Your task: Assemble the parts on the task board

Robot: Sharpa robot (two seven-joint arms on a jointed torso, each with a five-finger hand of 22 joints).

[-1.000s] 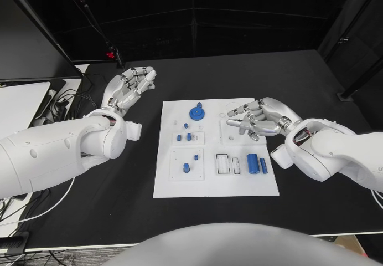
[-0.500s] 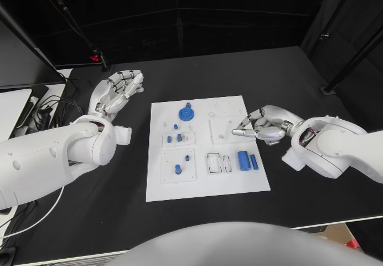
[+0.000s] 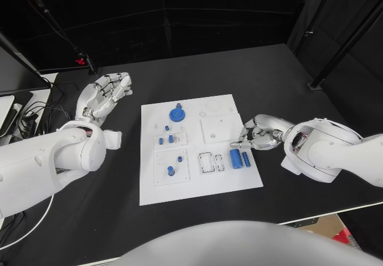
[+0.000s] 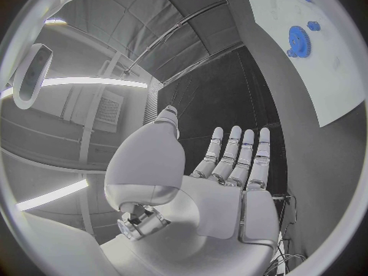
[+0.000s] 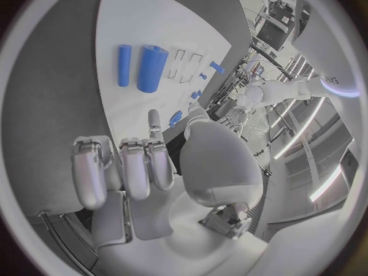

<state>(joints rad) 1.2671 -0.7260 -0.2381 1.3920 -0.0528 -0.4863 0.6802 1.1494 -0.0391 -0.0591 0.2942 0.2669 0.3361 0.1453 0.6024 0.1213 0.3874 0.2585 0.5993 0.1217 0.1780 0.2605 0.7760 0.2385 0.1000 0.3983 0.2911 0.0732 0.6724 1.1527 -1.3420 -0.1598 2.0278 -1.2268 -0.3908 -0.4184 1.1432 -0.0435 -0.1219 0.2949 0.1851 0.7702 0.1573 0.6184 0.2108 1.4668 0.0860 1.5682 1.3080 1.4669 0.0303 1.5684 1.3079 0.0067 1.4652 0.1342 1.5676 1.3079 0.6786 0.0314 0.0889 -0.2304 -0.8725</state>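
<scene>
In the middle of the black worktop (image 3: pixel 200 72) sits the white board (image 3: pixel 198 183), with the blue parts spread over its far half and middle. There's a blue gear (image 3: pixel 176 115) near the far edge, a few little pegs (image 3: pixel 168 138) in a square plate just nearer than it, and two more blue pieces in the plate by the board's left edge. Toward the right edge lie a fat cylinder (image 3: pixel 236 157) and a thin pin (image 3: pixel 246 159) side by side, just beside two empty slots. The right hand (image 3: pixel 259 134) hangs at the board's right edge, right by the cylinder, fingers curled in and, as far as I can see, holding nothing. The left hand (image 3: pixel 104 93) is well off to the board's left, toward the far left corner of the worktop, half open, with fingers gently curved, empty.
</scene>
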